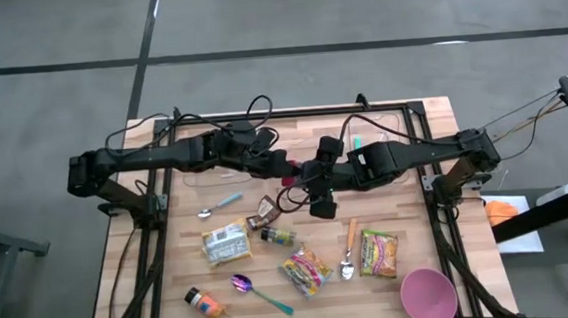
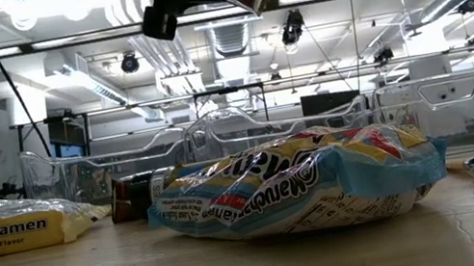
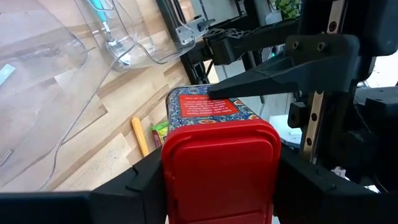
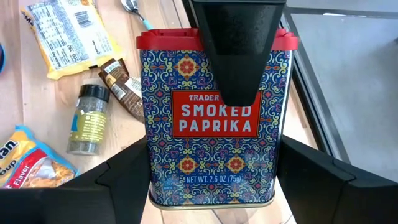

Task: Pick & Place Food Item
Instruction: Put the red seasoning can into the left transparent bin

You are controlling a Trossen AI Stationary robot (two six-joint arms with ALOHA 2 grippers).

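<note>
Your left gripper (image 3: 217, 186) clamped on paprika tin's (image 4: 211, 118) red lid, right gripper (image 4: 211, 186) opening at its base, tin held aloft near table's (image 1: 418, 210) centre, above small spice jar (image 4: 86, 119).

A grey floor (image 1: 354, 14) surrounds the wooden table (image 1: 413, 215); ceiling lights (image 2: 48, 2) glow above exposed ducts (image 2: 231, 41).

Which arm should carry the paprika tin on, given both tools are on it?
Left, probably. The right tool is opening around the paprika tin's body, while the left tool pinches the red lid end. The pink bowl, though, sits on the right arm's side.
</note>
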